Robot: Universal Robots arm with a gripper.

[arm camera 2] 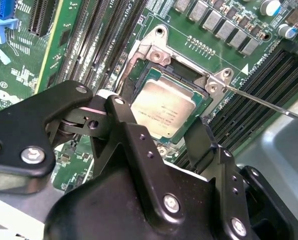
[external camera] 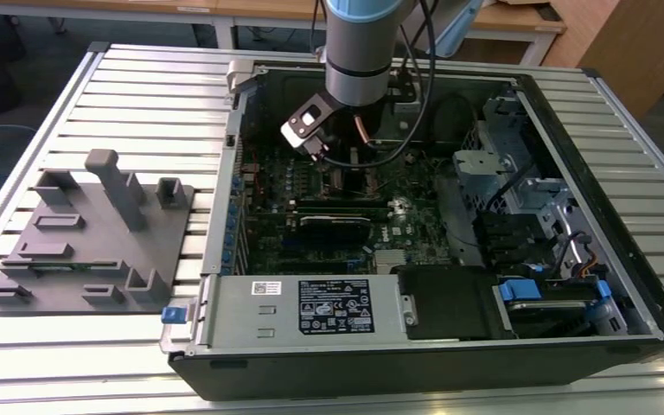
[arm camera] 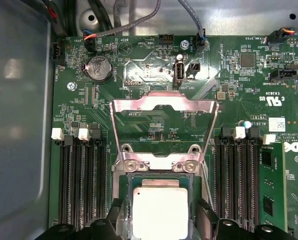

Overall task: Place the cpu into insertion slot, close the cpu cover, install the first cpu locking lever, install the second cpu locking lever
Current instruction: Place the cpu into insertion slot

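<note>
Black-fingered gripper (arm camera 2: 159, 122) is straddling the small flat silver-grey square cpu (arm camera: 161, 212) lying in the shiny-rimmed insertion slot (arm camera 2: 164, 72), fingers spread wider than it, clasping nothing; light, stiff and fragile, it seems best pinched by opposite edges.

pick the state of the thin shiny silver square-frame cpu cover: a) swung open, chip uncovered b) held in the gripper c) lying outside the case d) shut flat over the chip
a: in the first wrist view the cpu cover is swung open, and the dull silver square cpu lies bare.
</note>
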